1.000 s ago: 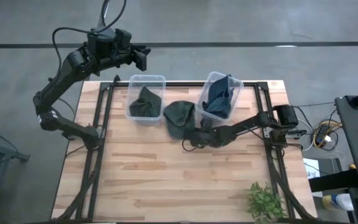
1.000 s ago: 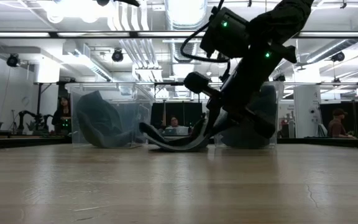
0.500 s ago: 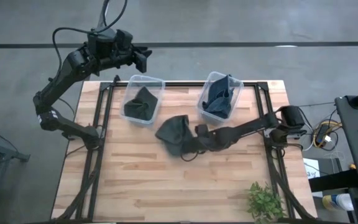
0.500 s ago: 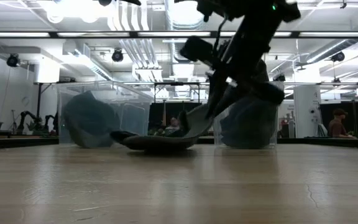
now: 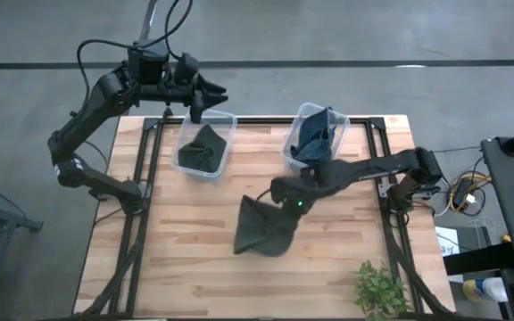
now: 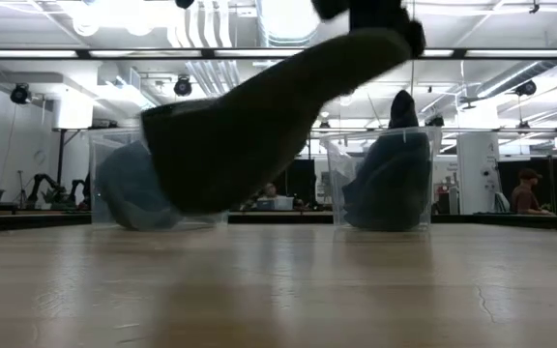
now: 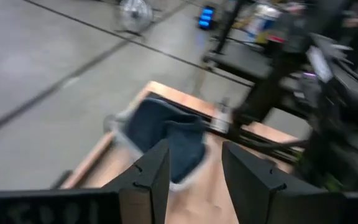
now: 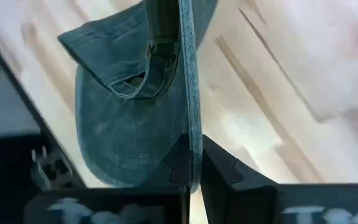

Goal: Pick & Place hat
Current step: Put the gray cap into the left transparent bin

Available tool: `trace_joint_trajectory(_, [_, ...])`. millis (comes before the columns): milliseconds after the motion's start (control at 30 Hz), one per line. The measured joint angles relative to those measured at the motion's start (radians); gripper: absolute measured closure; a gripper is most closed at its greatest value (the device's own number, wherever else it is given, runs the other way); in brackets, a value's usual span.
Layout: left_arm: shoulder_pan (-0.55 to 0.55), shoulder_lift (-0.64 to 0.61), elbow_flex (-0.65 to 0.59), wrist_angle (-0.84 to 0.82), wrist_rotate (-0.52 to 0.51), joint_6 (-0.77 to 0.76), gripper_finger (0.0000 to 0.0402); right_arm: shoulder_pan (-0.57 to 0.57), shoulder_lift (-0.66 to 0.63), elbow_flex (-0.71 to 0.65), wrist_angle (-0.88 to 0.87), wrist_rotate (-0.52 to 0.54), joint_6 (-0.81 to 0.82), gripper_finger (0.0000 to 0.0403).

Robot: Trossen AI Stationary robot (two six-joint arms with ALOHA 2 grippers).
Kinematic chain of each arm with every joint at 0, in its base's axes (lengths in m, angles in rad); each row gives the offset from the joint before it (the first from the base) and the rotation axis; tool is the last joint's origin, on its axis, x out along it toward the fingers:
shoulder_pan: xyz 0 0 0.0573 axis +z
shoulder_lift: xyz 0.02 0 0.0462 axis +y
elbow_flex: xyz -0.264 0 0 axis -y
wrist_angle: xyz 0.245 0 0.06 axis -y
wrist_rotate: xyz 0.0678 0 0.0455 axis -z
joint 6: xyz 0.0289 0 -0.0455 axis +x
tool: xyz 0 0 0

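A dark teal denim hat [image 5: 261, 230] hangs from my right gripper [image 5: 273, 198] over the middle of the table. In the low view the hat [image 6: 249, 135] is clear of the tabletop. My right gripper [image 8: 194, 167] is shut on it. My left gripper [image 5: 205, 102] is open in the air over the far rim of the left clear bin [image 5: 205, 147]. In the left wrist view its fingers [image 7: 148, 177] are spread, with nothing between them. My right gripper pinches a thin edge of the hat [image 8: 191, 127] between its two fingers, which lie along that edge. The arm reaches in from the table's right side. The hat is lifted clear and sags down and to the left below the fingers [image 6: 177, 164].
Two clear bins stand at the table's far edge. The left one holds a dark green cloth item, and the right one [image 5: 315, 138] holds a blue one. A small plant [image 5: 380, 287] sits at the near right corner. Black frame rails [image 5: 141, 196] run along both sides.
My right gripper has swung from beside the bins toward the table's middle and near edge and has risen. The hat slid along the table with it, then came up off the wood and now hangs. The left bin has shifted a little. My left gripper has moved level toward that bin.
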Motion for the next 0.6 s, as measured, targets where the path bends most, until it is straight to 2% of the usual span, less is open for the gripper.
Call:
trace_joint_trajectory(100, [0.0, 0.005, -0.001, 0.0, 0.132, -0.011, 0.0264, -0.013, -0.001, 0.11, -0.112, -0.044, -0.139, 0.0392])
trace_joint_trajectory(267, [-0.007, 0.021, -0.001, -0.017, 0.466, -0.065, 0.0264, -0.028, -0.002, 0.289, -0.242, -0.146, -0.332, 0.0392])
trace_joint_trajectory(333, [-0.015, 0.034, -0.001, -0.026, 0.561, -0.108, 0.0264, -0.036, -0.002, 0.356, -0.278, -0.174, -0.383, 0.0392])
trace_joint_trajectory(600, [-0.11, 0.089, -0.002, -0.067, 0.581, -0.173, 0.0264, -0.096, 0.006, 0.523, -0.417, -0.334, -0.392, 0.0392])
